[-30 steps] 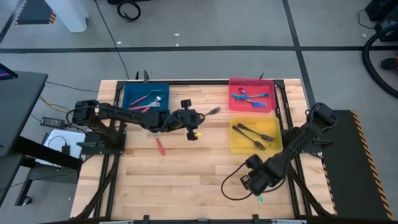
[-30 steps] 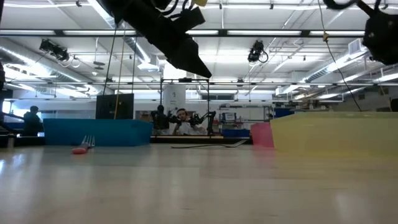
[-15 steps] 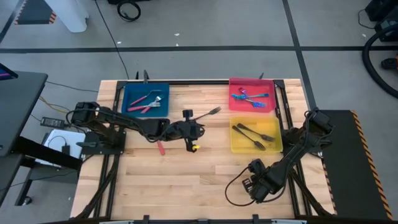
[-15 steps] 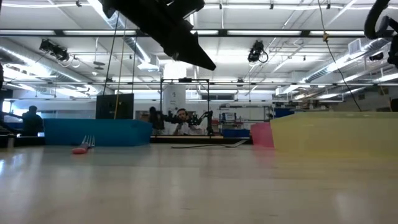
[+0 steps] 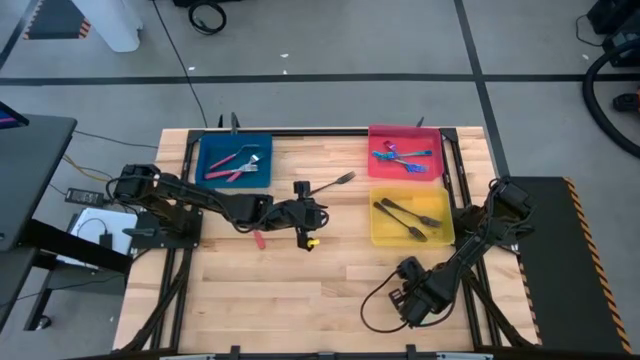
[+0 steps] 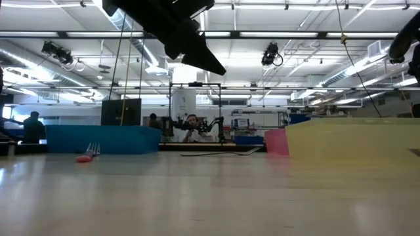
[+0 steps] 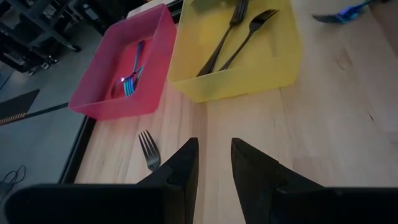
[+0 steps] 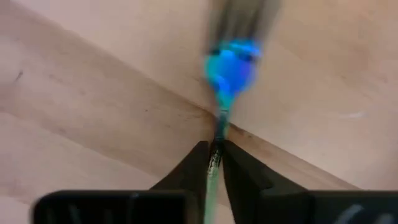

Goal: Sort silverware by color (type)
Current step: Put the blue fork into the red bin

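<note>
Right gripper [image 8: 214, 163]: clamped on blue fork [image 8: 229, 70] (handle between fingers) | left gripper [image 7: 214, 163]: released, empty | grey fork [image 7: 148, 149] at its 10 o'clock, apart

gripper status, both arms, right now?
Left gripper: open, holding nothing, above the table near the loose dark fork.
Right gripper: shut on the blue iridescent fork, low at the table's near edge.
</note>
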`<state>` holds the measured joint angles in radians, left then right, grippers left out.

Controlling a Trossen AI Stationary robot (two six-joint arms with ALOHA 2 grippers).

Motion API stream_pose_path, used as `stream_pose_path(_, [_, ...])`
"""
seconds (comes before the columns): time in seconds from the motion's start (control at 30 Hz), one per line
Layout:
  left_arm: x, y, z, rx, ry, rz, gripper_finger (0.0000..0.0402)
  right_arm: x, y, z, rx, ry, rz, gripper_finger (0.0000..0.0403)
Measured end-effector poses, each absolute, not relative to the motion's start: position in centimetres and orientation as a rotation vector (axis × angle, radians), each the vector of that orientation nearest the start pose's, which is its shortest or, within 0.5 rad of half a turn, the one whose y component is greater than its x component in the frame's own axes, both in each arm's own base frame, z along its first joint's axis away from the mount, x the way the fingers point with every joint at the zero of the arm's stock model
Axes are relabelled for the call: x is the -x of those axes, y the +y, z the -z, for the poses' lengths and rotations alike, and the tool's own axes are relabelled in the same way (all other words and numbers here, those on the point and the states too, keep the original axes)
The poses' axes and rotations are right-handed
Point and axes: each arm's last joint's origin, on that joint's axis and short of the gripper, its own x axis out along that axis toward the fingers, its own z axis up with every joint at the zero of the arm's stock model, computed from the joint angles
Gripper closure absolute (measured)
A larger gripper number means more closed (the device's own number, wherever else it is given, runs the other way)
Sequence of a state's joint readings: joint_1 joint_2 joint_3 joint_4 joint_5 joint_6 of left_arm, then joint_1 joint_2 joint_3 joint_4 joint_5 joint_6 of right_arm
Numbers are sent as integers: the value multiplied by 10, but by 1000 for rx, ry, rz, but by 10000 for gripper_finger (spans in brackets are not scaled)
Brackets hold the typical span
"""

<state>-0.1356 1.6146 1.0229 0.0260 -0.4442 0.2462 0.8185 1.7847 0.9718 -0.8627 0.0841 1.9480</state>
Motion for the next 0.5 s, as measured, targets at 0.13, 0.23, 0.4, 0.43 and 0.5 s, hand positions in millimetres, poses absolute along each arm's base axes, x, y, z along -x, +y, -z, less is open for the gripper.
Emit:
stream_pose_path(0.13, [-346,-33,-230,-407,583,-236,303,-192,201,-131,-744,1336,922,388])
stream_pose_path(0.23, [-346,-31,-230,-442,590,-231,303,-190,198,-135,-742,1333,909,383])
stream_pose_path(0.4, [-347,-22,-231,-510,601,-232,303,-195,196,-159,-771,1249,829,386])
stream_pose_path(0.43, [-348,-20,-231,-516,604,-237,303,-198,196,-166,-771,1237,794,390])
stream_pose_path(0.5, [-348,-13,-231,-531,612,-249,303,-203,196,-187,-771,1182,717,391])
